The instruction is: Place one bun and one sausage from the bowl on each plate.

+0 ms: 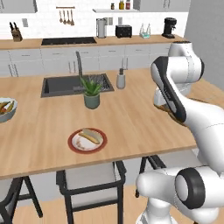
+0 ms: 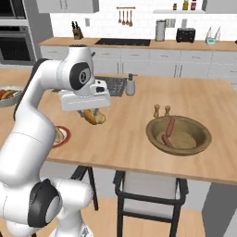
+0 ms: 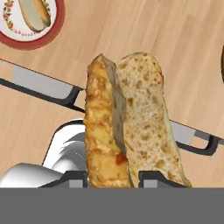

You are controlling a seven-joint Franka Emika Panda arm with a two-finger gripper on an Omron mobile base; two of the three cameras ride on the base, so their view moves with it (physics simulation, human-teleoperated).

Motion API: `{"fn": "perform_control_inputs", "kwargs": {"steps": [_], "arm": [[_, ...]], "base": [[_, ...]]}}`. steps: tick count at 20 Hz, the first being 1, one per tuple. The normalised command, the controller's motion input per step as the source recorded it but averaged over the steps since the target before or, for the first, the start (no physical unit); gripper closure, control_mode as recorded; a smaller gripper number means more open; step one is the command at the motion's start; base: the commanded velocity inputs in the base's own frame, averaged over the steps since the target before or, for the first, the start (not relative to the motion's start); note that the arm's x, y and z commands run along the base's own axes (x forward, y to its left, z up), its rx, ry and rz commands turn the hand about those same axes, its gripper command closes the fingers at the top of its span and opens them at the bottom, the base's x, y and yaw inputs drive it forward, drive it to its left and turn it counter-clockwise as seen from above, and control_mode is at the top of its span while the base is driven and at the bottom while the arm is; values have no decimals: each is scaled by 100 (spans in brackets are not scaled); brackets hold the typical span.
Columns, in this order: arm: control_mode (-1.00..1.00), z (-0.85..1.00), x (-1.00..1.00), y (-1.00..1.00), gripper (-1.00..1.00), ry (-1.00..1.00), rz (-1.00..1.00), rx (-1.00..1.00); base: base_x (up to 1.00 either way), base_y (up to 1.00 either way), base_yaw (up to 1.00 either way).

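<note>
My gripper (image 2: 94,113) is shut on a split bun (image 2: 96,118) and holds it above the wooden counter, between the plate and the bowl. The hand view shows the bun (image 3: 140,113) between the fingertips, golden crust on one side and pale crumb on the other. A red-rimmed plate (image 1: 71,142) near the counter's front edge carries a bun (image 1: 93,134); this plate's rim (image 3: 43,41) also shows in the hand view's top left corner. The brown wooden bowl (image 2: 200,139) to the right holds two sausages (image 2: 170,126).
A pale fruit bowl (image 1: 5,108) sits at the counter's left edge. Behind the plate are a potted plant (image 1: 92,94), a sink (image 1: 65,85) and a soap dispenser (image 1: 120,79). Two small shakers (image 2: 162,110) stand by the wooden bowl. Stools (image 1: 89,177) stand under the front edge.
</note>
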Motion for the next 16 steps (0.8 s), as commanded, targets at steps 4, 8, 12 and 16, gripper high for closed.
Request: {"fn": "perform_control_inputs", "kwargs": {"steps": [4, 8, 12, 16], "arm": [[100, 0, 0, 0, 100, 0, 0, 0], [100, 0, 0, 0, 100, 0, 0, 0], [100, 0, 0, 0, 100, 0, 0, 0], [100, 0, 0, 0, 100, 0, 0, 0]], "base": [[0, 100, 0], [3, 99, 0], [5, 99, 0], [10, 93, 0]]}}
